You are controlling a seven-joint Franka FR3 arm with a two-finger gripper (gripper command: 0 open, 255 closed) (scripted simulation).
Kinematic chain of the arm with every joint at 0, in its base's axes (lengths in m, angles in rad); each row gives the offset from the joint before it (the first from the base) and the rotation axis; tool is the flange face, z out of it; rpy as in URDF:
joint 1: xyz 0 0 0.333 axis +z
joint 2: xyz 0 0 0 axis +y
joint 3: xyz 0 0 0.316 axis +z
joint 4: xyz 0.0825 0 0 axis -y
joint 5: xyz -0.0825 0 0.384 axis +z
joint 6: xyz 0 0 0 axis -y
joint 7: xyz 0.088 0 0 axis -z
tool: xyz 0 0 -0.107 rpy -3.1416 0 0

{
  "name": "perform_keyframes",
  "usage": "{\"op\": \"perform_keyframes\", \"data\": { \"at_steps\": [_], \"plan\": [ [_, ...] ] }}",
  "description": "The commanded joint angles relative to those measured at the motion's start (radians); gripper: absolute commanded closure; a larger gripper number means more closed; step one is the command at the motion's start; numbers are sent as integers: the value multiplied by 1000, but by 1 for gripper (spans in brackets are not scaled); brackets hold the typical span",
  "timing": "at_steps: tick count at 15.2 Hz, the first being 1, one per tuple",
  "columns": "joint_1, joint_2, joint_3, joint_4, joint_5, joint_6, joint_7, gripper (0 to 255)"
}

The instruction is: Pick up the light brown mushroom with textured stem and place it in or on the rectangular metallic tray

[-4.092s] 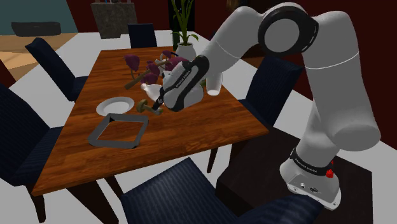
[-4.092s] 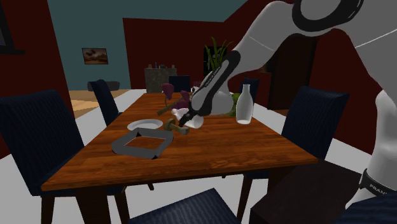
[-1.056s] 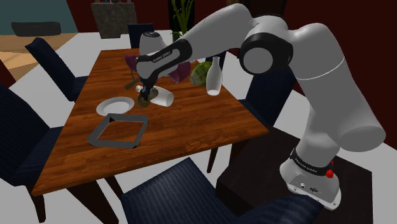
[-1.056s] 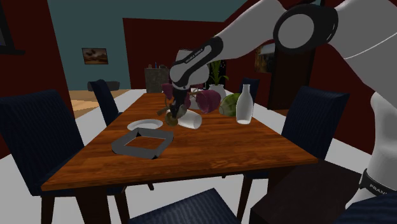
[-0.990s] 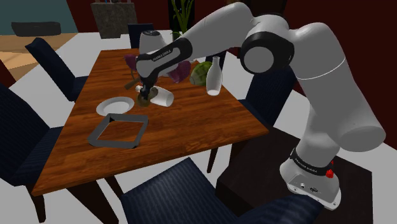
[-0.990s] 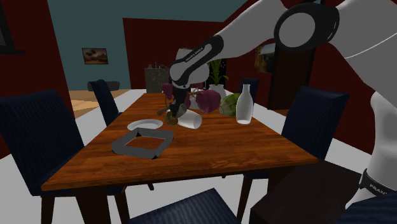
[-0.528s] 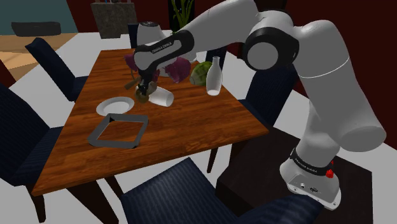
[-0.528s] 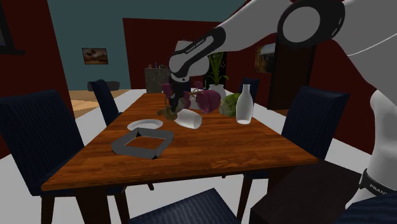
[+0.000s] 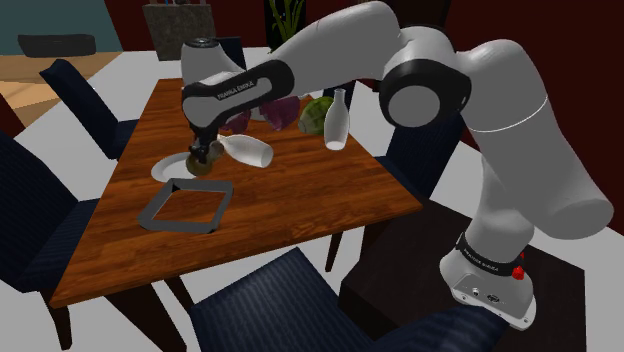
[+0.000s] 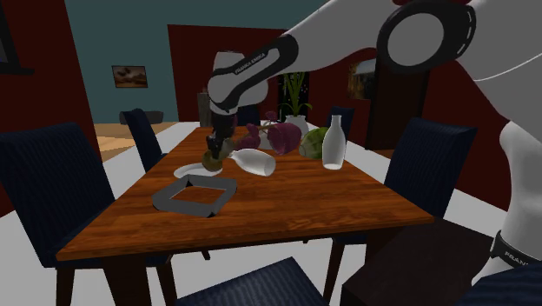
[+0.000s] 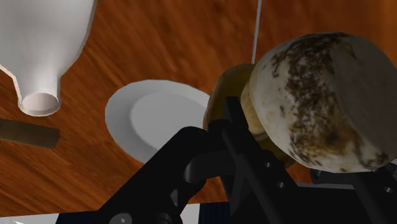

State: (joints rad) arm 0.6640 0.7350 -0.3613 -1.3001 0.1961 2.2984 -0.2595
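Tray point(image 9: 180, 226), dark grey, laid flat on wooden table point(image 9: 300, 205) | pale brown mushroom point(image 11: 318, 102) pinched by black gripper point(image 9: 203, 153), held above white plate point(image 11: 146, 121) beyond tray | toppled white bottle point(image 9: 250, 150) just beside | upright bottle point(image 9: 336, 120), green cabbage point(image 9: 316, 117) set farther back.

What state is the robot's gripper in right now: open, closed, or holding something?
Gripper: jaws closed on the light brown, dark-speckled mushroom.

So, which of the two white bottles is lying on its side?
The bottle beside the white plate, close to the held mushroom. The other bottle stands upright by the green vegetable.
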Motion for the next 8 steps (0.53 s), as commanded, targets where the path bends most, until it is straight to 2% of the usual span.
{"op": "perform_keyframes", "data": {
  "at_steps": [1, 4, 5, 8],
  "plan": [
    [25, 33, 1, 61, -8, -29, 44, 255],
    [59, 81, 3, 146, -18, -71, 105, 255],
    [76, 118, 5, 213, -23, -102, 141, 255],
    [78, 130, 7, 192, -20, -71, 141, 255]
  ]
}}
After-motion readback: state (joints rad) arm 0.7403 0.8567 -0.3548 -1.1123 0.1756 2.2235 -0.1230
